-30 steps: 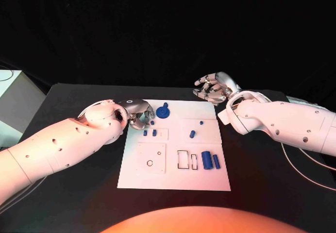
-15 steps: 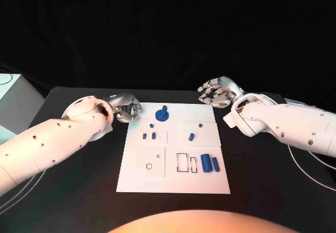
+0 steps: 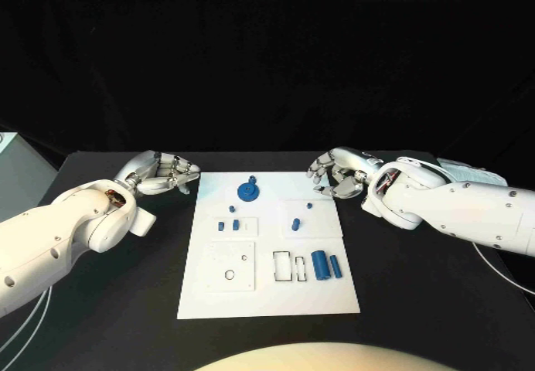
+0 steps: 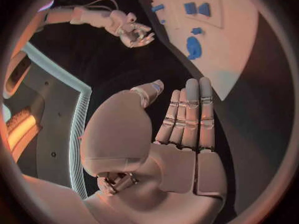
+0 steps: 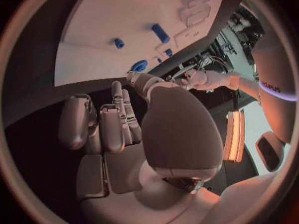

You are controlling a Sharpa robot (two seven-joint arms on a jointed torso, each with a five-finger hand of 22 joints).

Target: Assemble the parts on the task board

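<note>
The white task board (image 3: pixel 267 290) lies in the middle of the black table. On it are a blue round disc with a knob (image 3: pixel 247 190), several small blue pegs such as one (image 3: pixel 295 224), and a blue cylinder (image 3: pixel 320 265) beside a blue bar (image 3: pixel 335 267). My left hand (image 3: pixel 167 174) hovers off the board's far left corner, fingers straight and holding nothing (image 4: pixel 187 124). My right hand (image 3: pixel 338 171) sits at the far right corner, fingers loosely bent and empty (image 5: pixel 118 124). The wrist views also show the board (image 4: pixel 230 45) (image 5: pixel 106 20) and the disc (image 4: pixel 194 48) (image 5: pixel 139 65).
Empty rectangular slots (image 3: pixel 290 265) and a square plate with holes (image 3: pixel 231 263) mark the board's near half. Black table (image 3: pixel 434 294) surrounds the board. A pale box (image 3: pixel 9 147) stands at the far left edge.
My left hand has drawn back off the board's far left part to the table beside it. The right hand has come down beside the far right corner. The camera has shifted.
</note>
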